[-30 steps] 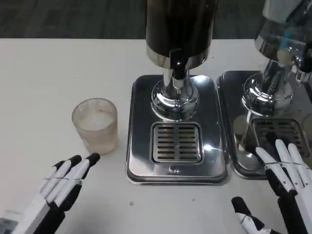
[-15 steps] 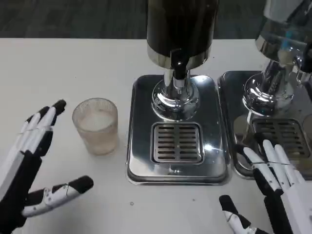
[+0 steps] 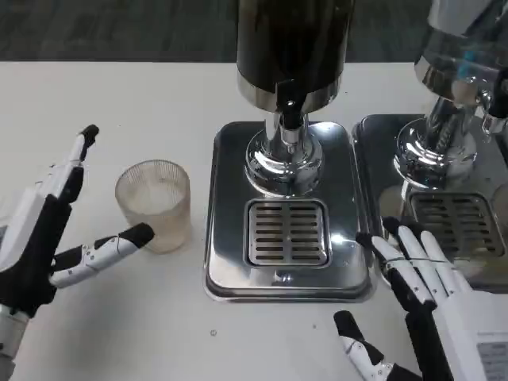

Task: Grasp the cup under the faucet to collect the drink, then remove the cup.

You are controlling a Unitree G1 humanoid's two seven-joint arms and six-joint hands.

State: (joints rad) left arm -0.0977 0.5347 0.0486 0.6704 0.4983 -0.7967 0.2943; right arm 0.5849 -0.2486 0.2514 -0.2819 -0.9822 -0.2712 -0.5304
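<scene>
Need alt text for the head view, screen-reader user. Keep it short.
The robot's left hand is spread open just left of a ribbed, empty-looking cup on the white table, not yet gripping it. The cup stands left of a steel drip tray under a dark dispenser's faucet. The right hand hovers open near the tray's right edge, with a second dispenser beyond.

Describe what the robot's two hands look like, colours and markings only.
The left hand has a black palm and slim white fingers with black tips. The right hand has a white back, white fingers with black sides, and a small printed label on its back near the wrist.
</scene>
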